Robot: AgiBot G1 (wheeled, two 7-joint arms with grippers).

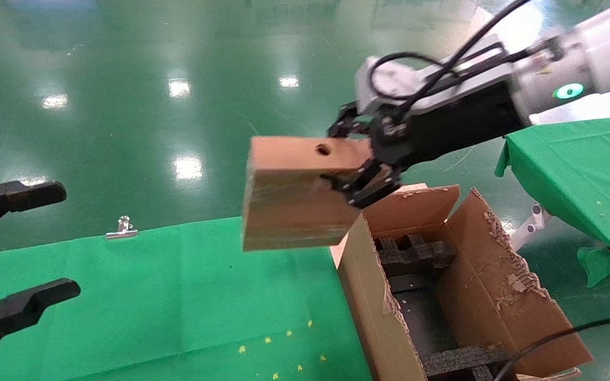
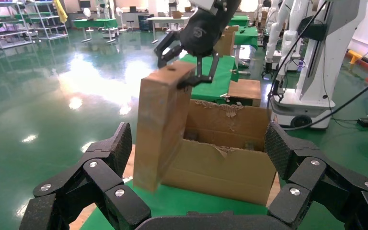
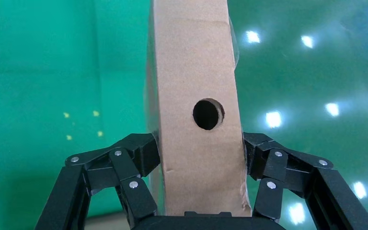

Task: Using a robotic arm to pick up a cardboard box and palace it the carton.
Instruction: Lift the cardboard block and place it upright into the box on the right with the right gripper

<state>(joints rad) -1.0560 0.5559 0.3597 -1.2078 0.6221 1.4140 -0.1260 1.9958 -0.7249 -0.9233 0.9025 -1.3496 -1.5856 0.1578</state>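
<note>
We see right gripper (image 1: pixel 360 174) clamping the cardboard box (image 1: pixel 294 193) aloft beside the carton (image 1: pixel 495 275) | left gripper (image 1: pixel 16 254) spread, idle.

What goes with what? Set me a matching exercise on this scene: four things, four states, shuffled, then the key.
Things:
1. cardboard box
2. carton
3. left gripper
4. right gripper

States:
A. open, holding nothing, beside the green cloth
B. open-topped, torn flaps, black foam inside
C. in the air, clamped by its narrow face with the round hole
D. shut on both broad sides of a brown box

Pairs: 1-C, 2-B, 3-A, 4-D
</note>
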